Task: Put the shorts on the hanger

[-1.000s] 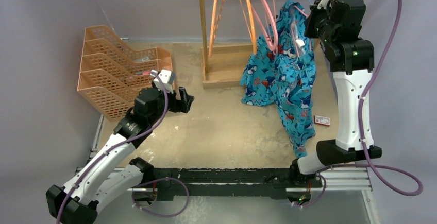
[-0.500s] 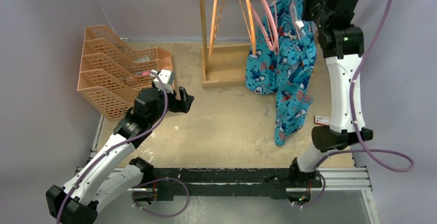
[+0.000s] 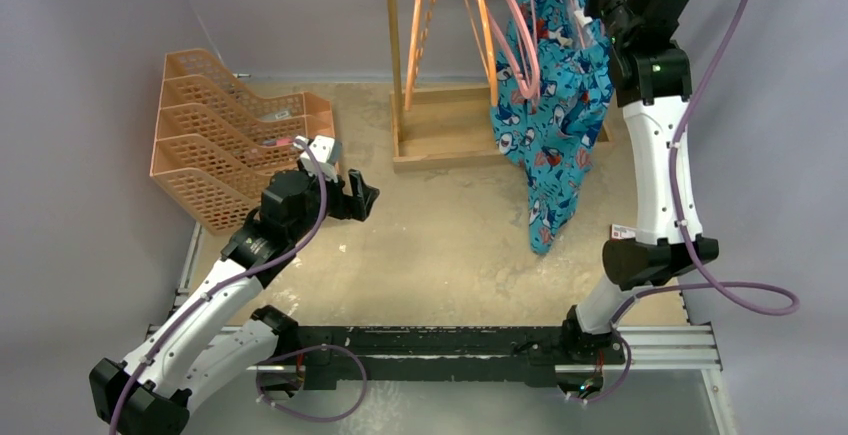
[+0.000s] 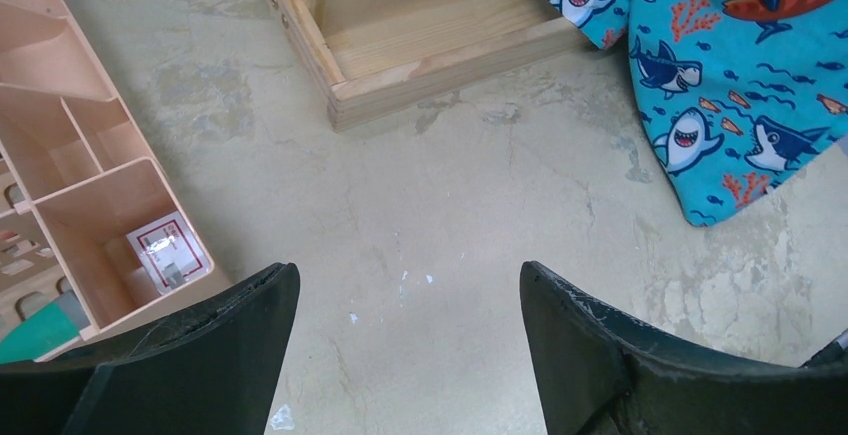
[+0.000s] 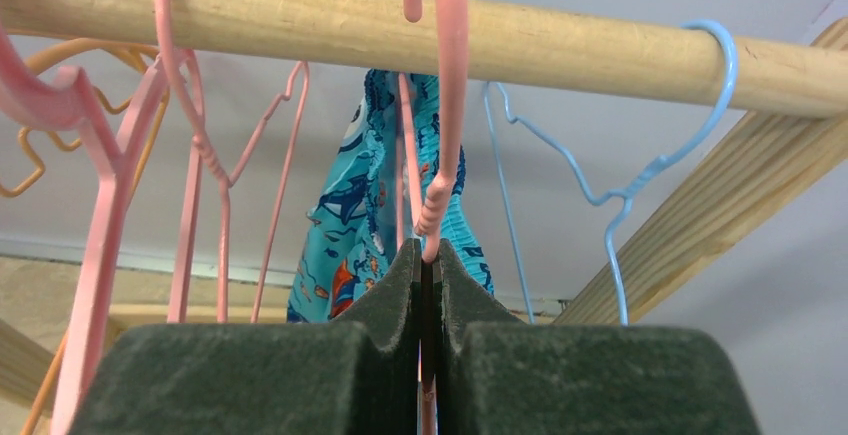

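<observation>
R gripper [image 5: 428, 255] pinches the hanger [image 5: 447, 105] neck; shorts [image 3: 555, 105] drape from it over the table's [image 3: 430, 245] far-right corner. We'd seat hook squarely on rod [image 5: 600, 50], clear of other hangers [image 5: 108, 215], before releasing. L gripper [image 4: 405, 295] spread, idle.

Plain grey walls [image 3: 100, 5] are enclosing a stained beige table [image 3: 440, 245]. A wooden rack [image 3: 440, 130] is standing at the back, its rod [image 5: 600, 50] running overhead. Orange trays [image 3: 210, 125] are sitting stacked at the left.

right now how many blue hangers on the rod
1: the blue hanger hooks over the rod, right of the pink hanger in the right gripper; more may be hidden.
</observation>
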Controlling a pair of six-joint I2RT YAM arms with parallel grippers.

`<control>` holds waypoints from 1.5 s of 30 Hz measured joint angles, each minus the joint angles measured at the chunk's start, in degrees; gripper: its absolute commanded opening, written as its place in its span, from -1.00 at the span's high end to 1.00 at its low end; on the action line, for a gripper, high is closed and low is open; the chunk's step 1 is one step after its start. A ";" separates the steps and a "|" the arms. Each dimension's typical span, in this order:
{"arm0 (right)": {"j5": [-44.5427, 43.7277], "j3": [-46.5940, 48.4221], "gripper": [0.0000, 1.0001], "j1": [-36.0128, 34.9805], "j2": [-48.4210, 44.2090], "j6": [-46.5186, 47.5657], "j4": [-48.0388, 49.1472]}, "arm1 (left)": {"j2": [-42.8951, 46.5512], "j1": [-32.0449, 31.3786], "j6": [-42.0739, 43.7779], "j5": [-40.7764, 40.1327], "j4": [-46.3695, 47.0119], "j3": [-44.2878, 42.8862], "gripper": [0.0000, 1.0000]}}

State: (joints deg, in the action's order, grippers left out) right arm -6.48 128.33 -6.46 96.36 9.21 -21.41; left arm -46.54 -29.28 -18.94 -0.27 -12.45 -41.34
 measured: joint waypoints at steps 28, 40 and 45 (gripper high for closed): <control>-0.13 3.98 0.90 1.62 10.69 2.05 7.72 | -0.96 0.00 -0.20 2.93 0.00 0.02 -0.60; -2.23 -4.28 -0.23 1.66 5.22 -0.50 7.61 | -0.96 0.00 -0.17 2.80 0.00 0.02 -0.60; -2.89 -8.00 -0.69 1.66 0.07 -3.85 5.70 | -0.96 0.00 -0.17 1.44 0.00 0.02 -0.63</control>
State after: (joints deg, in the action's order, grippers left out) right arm -9.37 120.33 -4.80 96.42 5.37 -15.70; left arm -47.51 -29.28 -19.11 1.17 -12.45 -41.32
